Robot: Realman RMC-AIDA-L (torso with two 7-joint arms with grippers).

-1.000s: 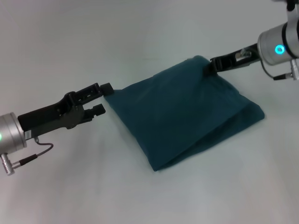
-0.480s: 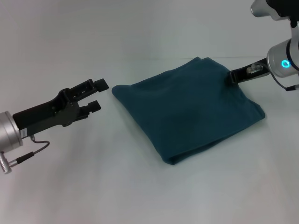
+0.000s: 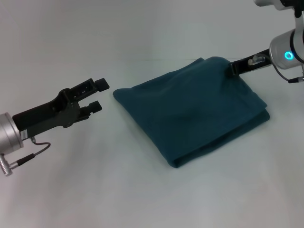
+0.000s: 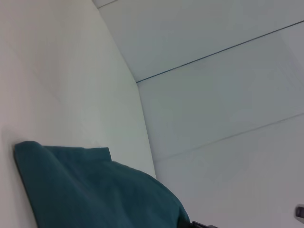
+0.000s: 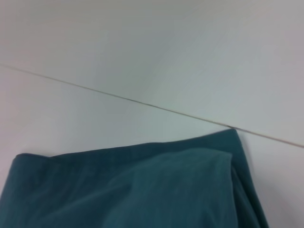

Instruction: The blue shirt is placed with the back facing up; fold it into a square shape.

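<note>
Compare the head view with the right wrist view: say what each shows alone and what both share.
Head view only: the left gripper, open, off the shirt's left corner, apart from it; the right gripper at the shirt's far right corner; the whole folded, roughly square shirt on the table. Right wrist view only: nothing of its own. Both: the shirt, the pale table and a thin seam line beyond the cloth.
</note>
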